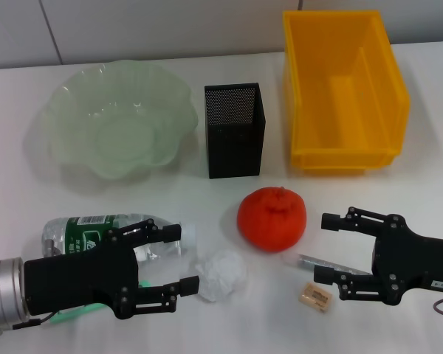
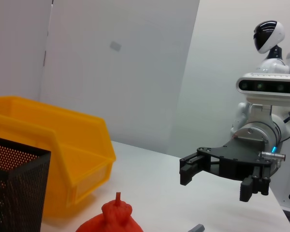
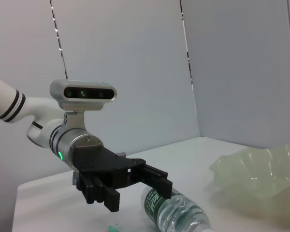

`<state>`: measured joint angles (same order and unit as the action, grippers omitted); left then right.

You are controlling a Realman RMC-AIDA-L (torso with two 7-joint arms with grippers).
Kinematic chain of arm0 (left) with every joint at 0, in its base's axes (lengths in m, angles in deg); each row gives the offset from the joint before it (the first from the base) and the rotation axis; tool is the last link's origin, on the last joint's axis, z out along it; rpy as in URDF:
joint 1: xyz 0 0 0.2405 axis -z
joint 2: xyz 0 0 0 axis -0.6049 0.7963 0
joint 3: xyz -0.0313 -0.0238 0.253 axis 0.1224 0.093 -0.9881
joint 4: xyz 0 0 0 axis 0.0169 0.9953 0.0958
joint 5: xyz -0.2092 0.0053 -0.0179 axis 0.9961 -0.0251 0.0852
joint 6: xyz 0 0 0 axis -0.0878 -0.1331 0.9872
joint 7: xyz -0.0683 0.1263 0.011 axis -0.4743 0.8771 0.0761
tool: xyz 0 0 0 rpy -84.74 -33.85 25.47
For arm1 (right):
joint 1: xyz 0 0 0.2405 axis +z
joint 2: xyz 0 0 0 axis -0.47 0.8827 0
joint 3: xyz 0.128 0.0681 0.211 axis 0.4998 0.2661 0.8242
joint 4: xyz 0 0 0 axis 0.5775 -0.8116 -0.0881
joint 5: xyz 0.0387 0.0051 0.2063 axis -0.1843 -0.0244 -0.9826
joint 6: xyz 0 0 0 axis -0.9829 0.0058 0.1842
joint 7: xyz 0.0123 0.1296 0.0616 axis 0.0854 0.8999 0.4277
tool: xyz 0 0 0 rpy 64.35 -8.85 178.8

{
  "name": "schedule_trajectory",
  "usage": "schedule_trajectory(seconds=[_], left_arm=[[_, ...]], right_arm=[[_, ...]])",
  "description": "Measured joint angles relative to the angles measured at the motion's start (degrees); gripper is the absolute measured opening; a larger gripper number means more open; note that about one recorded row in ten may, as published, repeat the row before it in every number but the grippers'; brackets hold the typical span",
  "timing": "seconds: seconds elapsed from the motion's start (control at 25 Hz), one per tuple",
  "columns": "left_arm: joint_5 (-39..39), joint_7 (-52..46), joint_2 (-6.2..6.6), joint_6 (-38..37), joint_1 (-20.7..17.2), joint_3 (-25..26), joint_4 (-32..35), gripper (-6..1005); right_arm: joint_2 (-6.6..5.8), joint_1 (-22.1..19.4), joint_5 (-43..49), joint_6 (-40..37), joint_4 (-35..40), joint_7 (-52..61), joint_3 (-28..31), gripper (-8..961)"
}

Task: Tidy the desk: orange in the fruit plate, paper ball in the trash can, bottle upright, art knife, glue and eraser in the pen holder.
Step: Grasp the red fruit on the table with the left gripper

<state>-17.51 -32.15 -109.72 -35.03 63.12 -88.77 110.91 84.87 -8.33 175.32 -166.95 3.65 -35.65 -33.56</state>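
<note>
With both the left gripper (image 1: 179, 258) and right gripper (image 1: 331, 248) spread wide and empty, the left should straddle the orange (image 1: 272, 219) squarely before lifting it far-left to the plate (image 1: 114, 118).

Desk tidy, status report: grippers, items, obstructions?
Left gripper open over lying bottle. Right gripper open near orange, eraser. Paper ball loose. Nothing placed yet.

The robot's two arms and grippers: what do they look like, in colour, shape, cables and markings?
Both are alike. The left gripper and the right gripper are matte black, with a flat boxy body and two thin linkage fingers. Behind each sits a silver metal wrist cylinder with a small light, green on the left and blue on the right, and a grey camera bar is mounted above. The arms are white with black bands. The right gripper bears a small white label, and a thin cable trails beside it.
</note>
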Motion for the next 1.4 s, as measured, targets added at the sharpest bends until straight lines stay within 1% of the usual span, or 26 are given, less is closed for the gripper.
schedule_trajectory(seconds=[0.6,0.8,0.84,0.88,0.92,0.96,1.0,1.04,1.08,1.16,1.2,1.24,1.28,1.32,1.4], left_arm=[[0.1,0.8,-0.01,0.0,-0.1,0.1,0.0,840],[3.9,3.6,-0.36,0.1,0.4,-0.1,-0.6,841],[6.9,5.7,-0.56,0.5,1.7,-0.4,-1.8,841],[8.0,6.7,-0.59,0.9,2.7,-0.4,-2.7,841],[8.5,7.2,-0.60,1.4,3.5,-0.4,-3.2,841],[8.5,7.2,-0.60,1.4,3.5,-0.4,-3.2,841],[9.2,7.7,-0.60,2.7,6.0,-0.7,-3.8,841],[9.2,7.7,-0.61,3.3,7.0,-1.1,-4.0,841],[9.2,7.7,-0.61,3.3,7.0,-1.1,-4.0,841],[9.4,7.5,-0.62,5.7,9.6,-3.2,-4.5,841],[10.4,7.5,-0.62,8.2,11.5,-5.6,-4.9,840],[10.4,7.5,-0.62,8.2,11.5,-5.6,-4.9,840],[11.1,7.5,-0.62,9.2,12.1,-6.7,-5.1,840],[12.6,7.7,-0.62,11.0,13.2,-8.9,-5.3,840],[12.6,7.7,-0.62,11.0,13.2,-8.9,-5.3,840]], right_arm=[[-0.01,-0.3,0.0,-0.4,0.0,0.0,0.2,807],[-0.08,-1.7,0.0,-0.4,0.1,-0.5,0.2,807],[-0.10,-2.0,0.0,-0.4,0.1,-0.8,0.2,807],[-0.12,-2.6,0.0,-0.5,-0.1,-1.7,0.2,807],[-0.11,-3.0,0.0,-0.5,-0.1,-2.1,0.3,807],[-0.11,-3.0,0.0,-0.5,-0.1,-2.1,0.3,807],[-0.08,-3.2,0.0,-0.5,-0.1,-2.2,0.3,807],[-0.07,-3.4,0.0,-0.6,-0.1,-2.2,0.2,807],[-0.07,-3.5,0.0,-0.6,-0.1,-2.2,0.1,807],[-0.05,-3.8,0.0,-0.6,-0.1,-2.2,0.0,807],[-0.02,-3.8,0.0,-0.6,-0.2,-2.2,0.0,807],[-0.01,-3.9,0.0,-0.6,-0.2,-2.2,0.0,807],[0.02,-3.9,0.0,-0.6,-0.4,-2.2,0.0,807],[0.02,-3.9,0.0,-0.5,-0.8,-2.2,0.0,807],[0.02,-3.9,0.0,-0.4,-0.9,-2.2,0.0,807]])
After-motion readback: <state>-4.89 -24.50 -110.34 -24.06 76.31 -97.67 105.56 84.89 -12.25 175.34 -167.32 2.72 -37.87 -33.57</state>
